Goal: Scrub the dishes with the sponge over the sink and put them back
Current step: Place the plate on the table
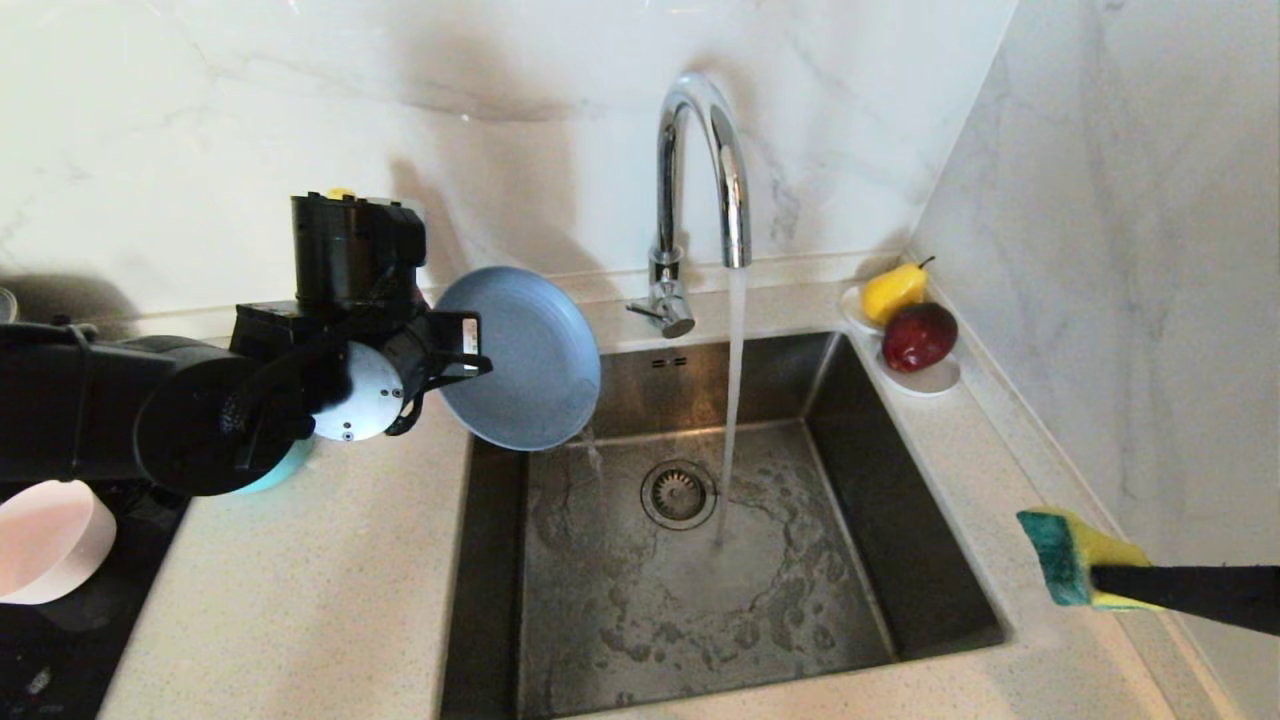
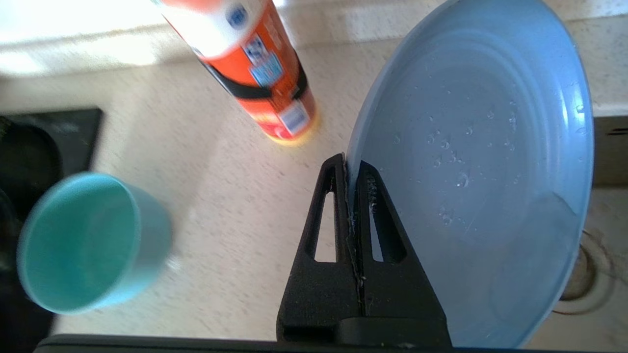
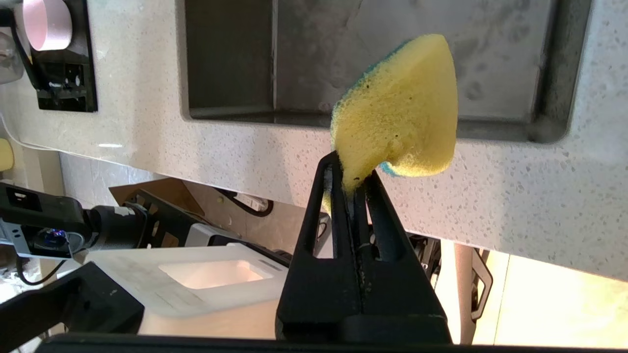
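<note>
Item one: the plate [image 1: 525, 360], wide, flat, grey-blue. We hold it on edge in the left gripper [image 2: 352, 169], whose fingers are pressed together on the rim. It hangs tilted over the sink's [image 1: 930, 560] nine-o'clock edge in the head view, beaded with water drops. We judge the edge grip keeps both faces free for scrubbing and lets water run back into the basin.

Item two: the sponge [image 3: 400, 110], yellow with a green scouring face. We pinch it by its narrow end in the right gripper [image 3: 354, 171], with the broad part sticking out beyond the fingertips, so there is soft bulk to press against a dish. It hovers over the counter [image 1: 330, 600] at the sink's four-o'clock corner, well apart from the plate.

Item three: the tap [image 1: 700, 190] at twelve o'clock, running; its stream lands just beside the drain strainer [image 1: 678, 493].

Item four: the teal bowl [image 2: 88, 242], upright on the counter near an orange bottle [image 2: 255, 63], at nine o'clock from the sink.

Item five: the pink bowl [image 1: 50, 540], further out at nine o'clock.

Item six: a white saucer [image 1: 925, 378] with a pear [image 1: 893, 290] and an apple [image 1: 918, 335], at two o'clock, not part of the wash.

Status, as we judge it: plate and sponge are both in hand but held apart.
</note>
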